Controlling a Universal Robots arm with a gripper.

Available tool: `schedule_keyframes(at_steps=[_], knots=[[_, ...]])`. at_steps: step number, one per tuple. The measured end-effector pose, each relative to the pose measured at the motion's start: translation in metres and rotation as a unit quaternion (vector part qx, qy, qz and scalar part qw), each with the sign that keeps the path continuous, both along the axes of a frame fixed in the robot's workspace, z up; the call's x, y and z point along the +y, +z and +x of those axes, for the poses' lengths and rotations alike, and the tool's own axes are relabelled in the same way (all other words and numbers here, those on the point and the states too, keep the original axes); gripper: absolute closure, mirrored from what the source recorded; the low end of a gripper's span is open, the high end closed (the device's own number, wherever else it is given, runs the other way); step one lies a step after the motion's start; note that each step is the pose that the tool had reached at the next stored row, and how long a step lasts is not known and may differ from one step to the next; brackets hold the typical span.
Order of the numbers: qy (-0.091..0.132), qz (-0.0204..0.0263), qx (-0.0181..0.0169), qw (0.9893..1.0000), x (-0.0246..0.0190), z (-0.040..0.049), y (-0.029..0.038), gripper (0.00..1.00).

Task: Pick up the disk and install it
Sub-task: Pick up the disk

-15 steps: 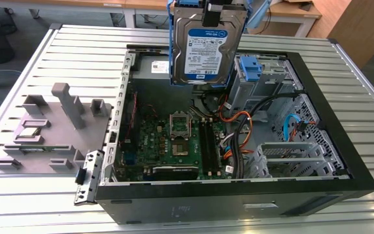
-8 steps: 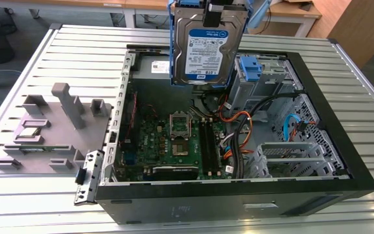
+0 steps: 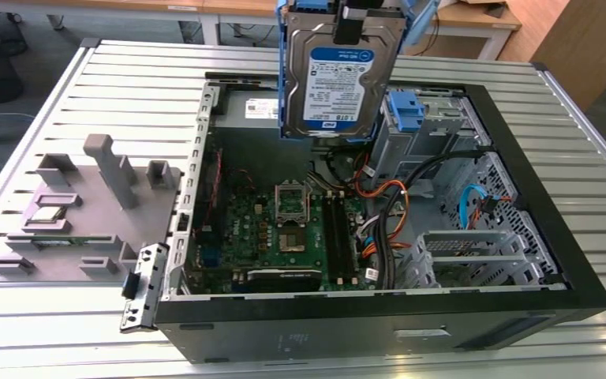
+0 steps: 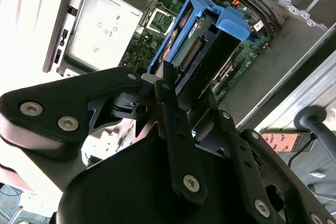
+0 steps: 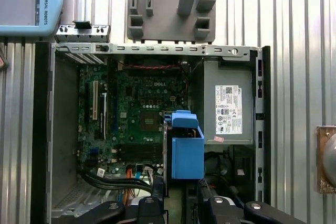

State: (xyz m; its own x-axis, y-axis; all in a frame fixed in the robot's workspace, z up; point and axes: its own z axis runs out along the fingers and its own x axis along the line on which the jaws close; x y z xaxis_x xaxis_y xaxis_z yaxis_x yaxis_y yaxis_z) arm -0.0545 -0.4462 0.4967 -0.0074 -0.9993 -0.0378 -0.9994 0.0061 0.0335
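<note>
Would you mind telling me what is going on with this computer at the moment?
The robot arm has the disk clamped in its jaws and holds it upright in the air above the open computer case, over the motherboard. The disk, with its blue side rails, hangs clear of the case, so it is picked up but not yet installed. A grey parts fixture lies on the table beside the case, on the exterior view's left.
</note>
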Motion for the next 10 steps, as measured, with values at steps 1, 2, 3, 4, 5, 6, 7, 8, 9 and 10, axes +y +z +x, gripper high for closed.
schedule_keyframes(at_steps=[1, 2, 3, 4, 5, 6, 7, 8, 9, 10], knots=[[0.0, 0.0, 0.0001, 1.0, 0.0, 0.0007, 0.0, 0.65], [0.0, 0.0, 0.0001, 1.0, 0.0, 0.0015, 0.0, 0.65], [0.0, 0.0, 0.0002, 1.0, 0.0, 0.0022, 0.0, 0.65], [0.0, 0.0, 0.0002, 1.0, 0.0, 0.0028, 0.0, 0.65], [0.0, 0.0, 0.0002, 1.0, 0.0, 0.0035, 0.0, 0.65], [0.0, 0.0, 0.0004, 1.0, 0.0, 0.0059, -0.0001, 0.65], [0.0, 0.0, 0.0004, 1.0, 0.0, 0.0066, -0.0001, 0.65], [0.0, 0.0, 0.0004, 1.0, 0.0, 0.0072, -0.0001, 0.65], [0.0, 0.0, 0.0004, 1.0, 0.0, 0.0079, -0.0001, 0.65], [0.0, 0.0, 0.0005, 1.0, 0.0, 0.0085, -0.0001, 0.65]])
